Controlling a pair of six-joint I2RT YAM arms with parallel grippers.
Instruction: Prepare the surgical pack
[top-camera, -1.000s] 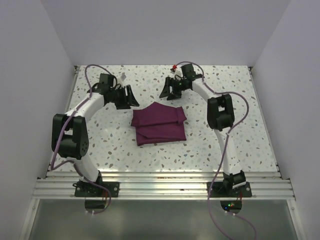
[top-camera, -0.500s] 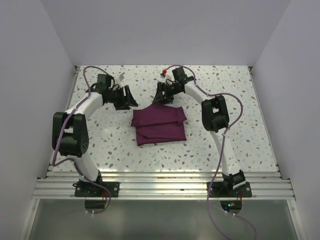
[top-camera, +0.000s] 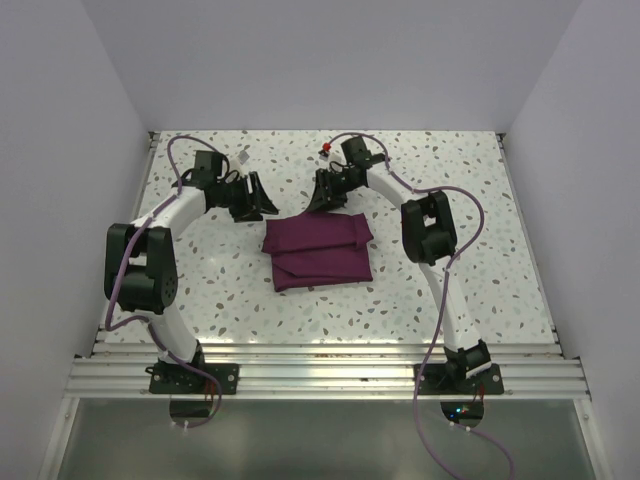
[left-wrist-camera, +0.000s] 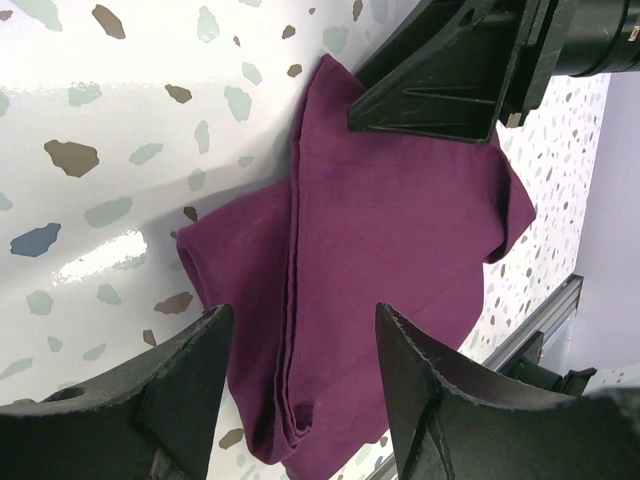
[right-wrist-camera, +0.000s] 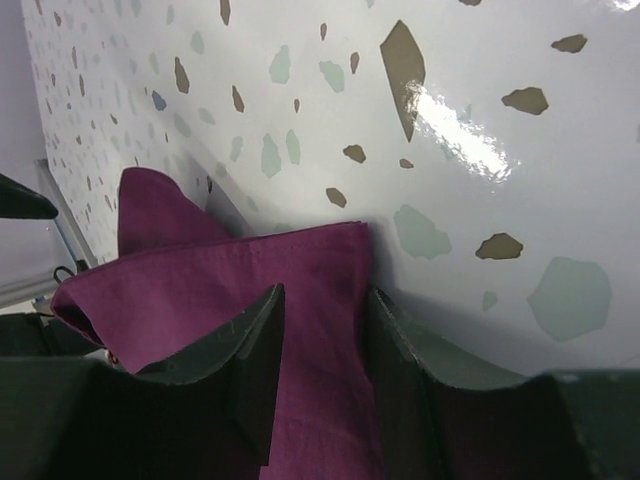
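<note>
Right gripper (right-wrist-camera: 322, 300) fingers partly apart, straddling the folded edge of the purple cloth (right-wrist-camera: 200, 290) at lower left of its wrist frame, no pinch visible; left gripper (left-wrist-camera: 300, 400) spread wide, low in frame, cloth showing between the fingers. Left wrist view alone shows stacked fold layers and the right gripper's black fingers at the cloth's corner, upper right. Top view alone shows the whole bundle at frame centre on the speckled table (top-camera: 480, 200), both grippers just above it in frame

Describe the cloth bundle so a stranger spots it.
On the speckled white table, look at the centre, just nearer than the left gripper and right gripper. The folded plum-purple cloth bundle lies there, the only soft thing on it.
</note>
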